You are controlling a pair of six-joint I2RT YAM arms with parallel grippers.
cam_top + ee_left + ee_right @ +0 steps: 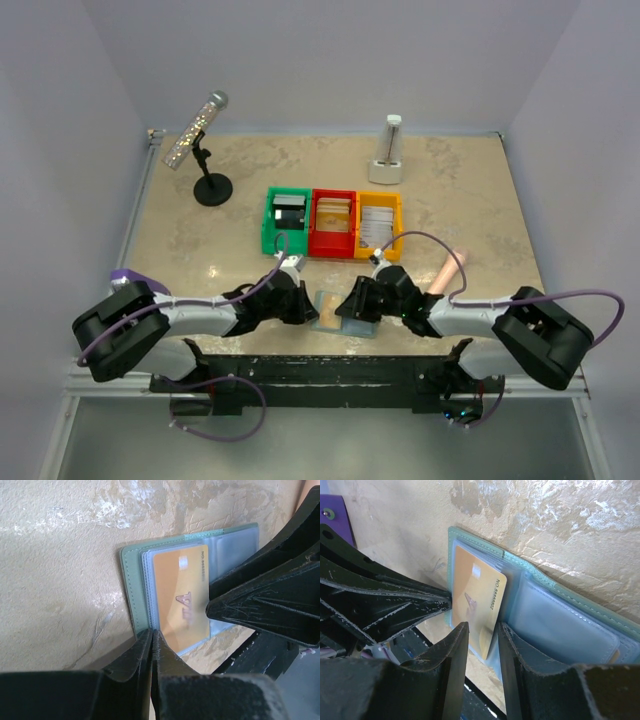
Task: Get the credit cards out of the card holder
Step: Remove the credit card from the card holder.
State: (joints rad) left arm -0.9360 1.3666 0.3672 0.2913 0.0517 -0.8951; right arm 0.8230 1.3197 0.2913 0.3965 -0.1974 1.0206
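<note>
The pale blue-grey card holder [330, 318] lies open near the table's front edge, between my two grippers. In the left wrist view the card holder [131, 580] shows a tan credit card [180, 595] in its clear pockets. My left gripper [152, 632] is shut, with its tips at the holder's near corner. In the right wrist view the tan card [477, 597] sticks up partly out of the card holder [560, 625]. My right gripper [483, 627] is narrowly open, its fingers astride the card's lower corner. Other cards are visible.
A green bin [268, 225], a red bin [314, 225] and a yellow bin [398, 225], each holding cards, stand in a row behind the holder. A microphone on a stand [200, 140] is at the back left, a white device [388, 155] at the back, a pink cylinder [445, 272] to the right.
</note>
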